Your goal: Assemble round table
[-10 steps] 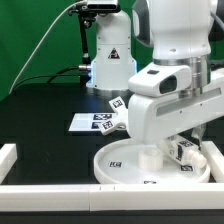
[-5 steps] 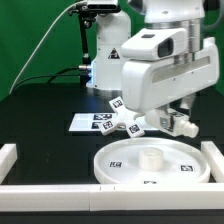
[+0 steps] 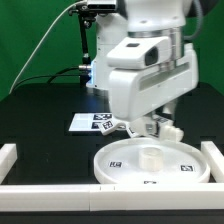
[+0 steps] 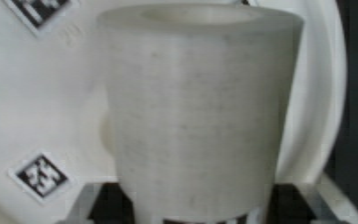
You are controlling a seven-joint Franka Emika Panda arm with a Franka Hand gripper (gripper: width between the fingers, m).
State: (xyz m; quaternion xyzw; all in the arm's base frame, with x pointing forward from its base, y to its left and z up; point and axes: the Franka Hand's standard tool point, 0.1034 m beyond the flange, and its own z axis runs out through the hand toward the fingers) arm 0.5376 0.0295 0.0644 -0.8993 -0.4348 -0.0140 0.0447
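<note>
Clamping the short leg (image 4: 194,100) from both sides, the gripper (image 4: 194,205) has its dark fingers (image 4: 101,205) pressed against the cylinder's near end in the wrist view. The round disc (image 4: 34,100), with its tags, lies behind.

From the exterior view, the hand hangs just above the disc, over its central hub (image 3: 150,156). The marker board (image 3: 90,122) lies beyond, partly hidden by the hand. A border rail (image 3: 8,158) stands at the exterior view's left.

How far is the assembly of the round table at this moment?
Done: only the large white rimmed round disc lies flat on the black table, its central hub empty. In hand: the gripper is shut on the short white cylindrical leg, held in the air. Left: seating the leg in the hub and adding the cross-shaped base, which the exterior view shows beyond the disc.
</note>
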